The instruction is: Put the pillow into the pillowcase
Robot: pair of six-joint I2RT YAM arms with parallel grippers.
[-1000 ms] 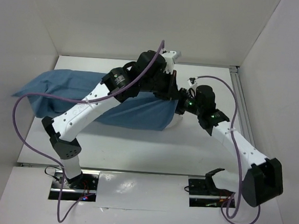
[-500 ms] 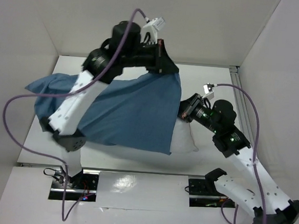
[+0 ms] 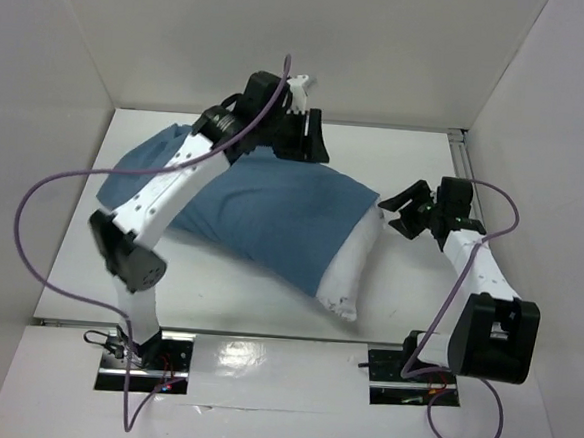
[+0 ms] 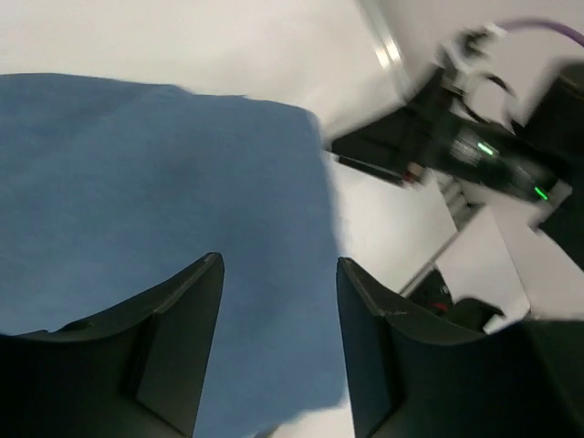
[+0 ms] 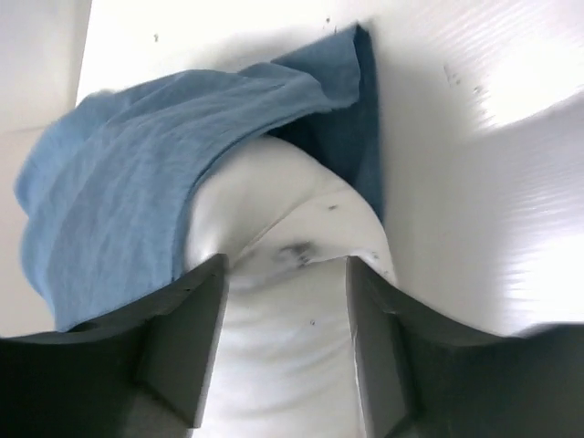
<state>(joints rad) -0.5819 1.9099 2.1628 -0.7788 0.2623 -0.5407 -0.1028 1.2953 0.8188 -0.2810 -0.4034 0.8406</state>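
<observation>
Letting go is the change: the left gripper, which held the pillowcase aloft half a second ago, now hangs spread and empty over it near the far edge of the table. The right gripper, also spread, has backed toward the right edge. The pillow lies mid-table, mostly sheathed, with one end still poking out, so some tucking probably remains.

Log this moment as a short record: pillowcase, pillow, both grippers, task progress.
pillowcase: blue, wrinkled, lying on the table, covering most of the pillow
pillow: white, one end sticking out of the pillowcase opening on the right side
left gripper: open, holding nothing, over the blue cloth near its far edge
right gripper: open, holding nothing, facing the pillow's exposed end
progress: partly done; exposed end not yet covered
</observation>
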